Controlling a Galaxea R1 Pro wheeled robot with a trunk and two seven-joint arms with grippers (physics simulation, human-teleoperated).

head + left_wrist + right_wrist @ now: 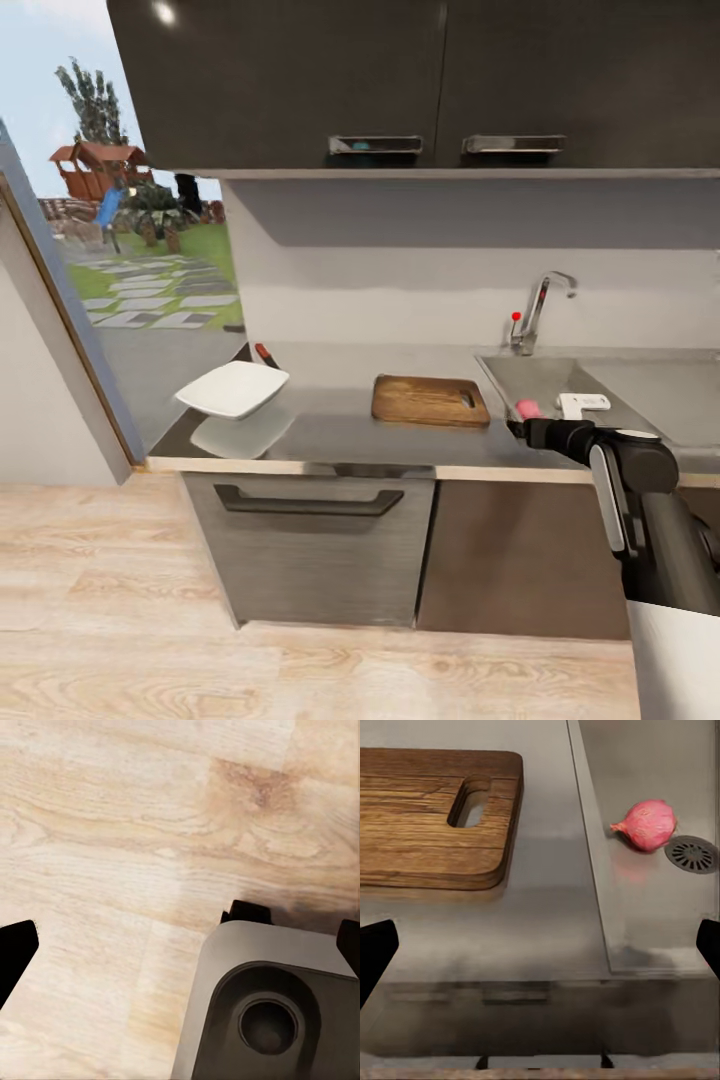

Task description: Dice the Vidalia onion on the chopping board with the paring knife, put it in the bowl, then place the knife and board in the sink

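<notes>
Above me hang two dark glossy wall cabinets, each with a steel handle along its lower edge. To my left a tall window looks onto a garden path, a tree and a red playhouse. Below, a grey drawer front carries a dark handle.

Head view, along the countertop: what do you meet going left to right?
Bowl → knife → chopping board → onion in the sink → right arm, reaching in over the sink's front edge.
</notes>
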